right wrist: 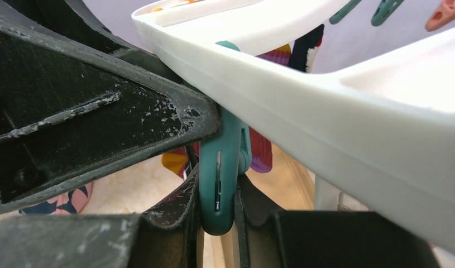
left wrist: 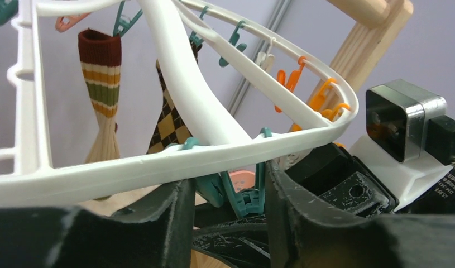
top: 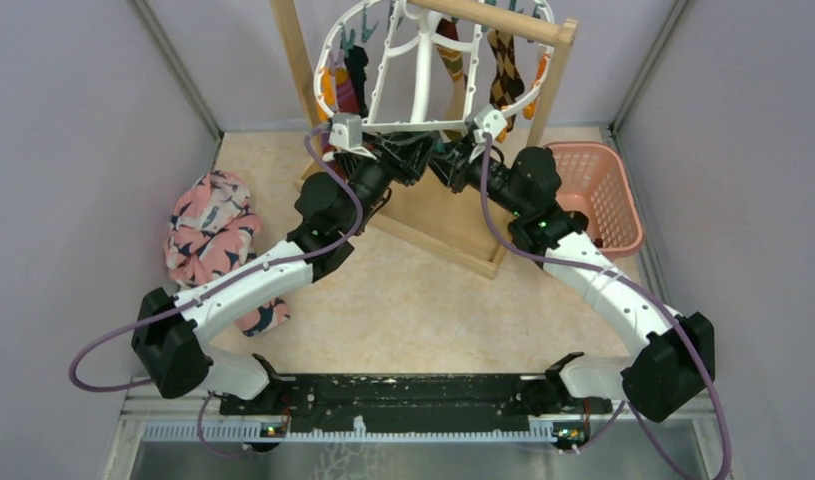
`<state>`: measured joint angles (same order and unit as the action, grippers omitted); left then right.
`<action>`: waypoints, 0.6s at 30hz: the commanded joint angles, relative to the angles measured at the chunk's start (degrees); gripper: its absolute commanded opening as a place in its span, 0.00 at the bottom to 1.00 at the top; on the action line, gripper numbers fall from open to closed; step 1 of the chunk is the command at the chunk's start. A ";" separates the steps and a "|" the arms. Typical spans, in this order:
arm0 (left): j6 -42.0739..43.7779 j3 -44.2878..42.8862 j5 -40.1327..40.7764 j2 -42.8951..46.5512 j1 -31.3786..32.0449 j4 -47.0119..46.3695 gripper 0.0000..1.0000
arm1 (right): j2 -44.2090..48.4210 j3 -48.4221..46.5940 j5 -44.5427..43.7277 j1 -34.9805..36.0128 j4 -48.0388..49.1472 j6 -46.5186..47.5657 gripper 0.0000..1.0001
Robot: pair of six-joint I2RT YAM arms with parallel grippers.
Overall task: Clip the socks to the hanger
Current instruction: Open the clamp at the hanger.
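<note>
**Item: hanger** (top: pixel 421 75). White plastic oval frame with inner bars and a central post. It hangs from the wooden rack (top: pixel 503 22) at the top centre of the overhead view. Small teal clips and orange clips (left wrist: pixel 325 95) run along its rim.

**Attached: socks.** An argyle sock (top: pixel 503 75) in brown and black hangs on the right side. A striped sock (left wrist: pixel 102 89) with a maroon cuff and orange and green bands hangs just left of it. A dark sock (top: pixel 355 75) hangs on the left side. All three hang downward.

**Left gripper** (top: pixel 408 155). It sits under the near rim, just below the frame's centre. Its fingers (left wrist: pixel 175 206) are parted, with a teal clip (left wrist: pixel 247 198) in the gap. Whether they squeeze the clip cannot be told.

**Right gripper** (top: pixel 451 160). It meets the left gripper tip to tip at the same rim. In its wrist view the jaws are closed on the teal clip below the rim.

**Nearby.** A pink basket (top: pixel 598 190) sits at the right. A pink bird-print cloth (top: pixel 208 235) lies at the left.
</note>
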<state>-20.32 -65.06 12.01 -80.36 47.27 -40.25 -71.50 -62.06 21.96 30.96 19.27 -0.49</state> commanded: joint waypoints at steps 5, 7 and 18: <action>-0.01 -1.68 -1.04 0.82 -0.42 -1.78 0.03 | 3.16 -1.60 5.34 1.03 0.59 1.95 0.00; -0.38 -1.44 -1.63 1.57 -0.49 -1.24 0.00 | 3.26 -1.48 5.46 1.02 0.83 1.76 0.00; -0.04 2.60 -1.12 8.03 -0.51 1.15 0.86 | 4.52 -1.22 5.03 1.07 0.54 1.62 0.00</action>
<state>-21.10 -63.81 9.41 -75.75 47.40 -39.75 -69.54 -62.00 23.00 30.92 18.70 0.03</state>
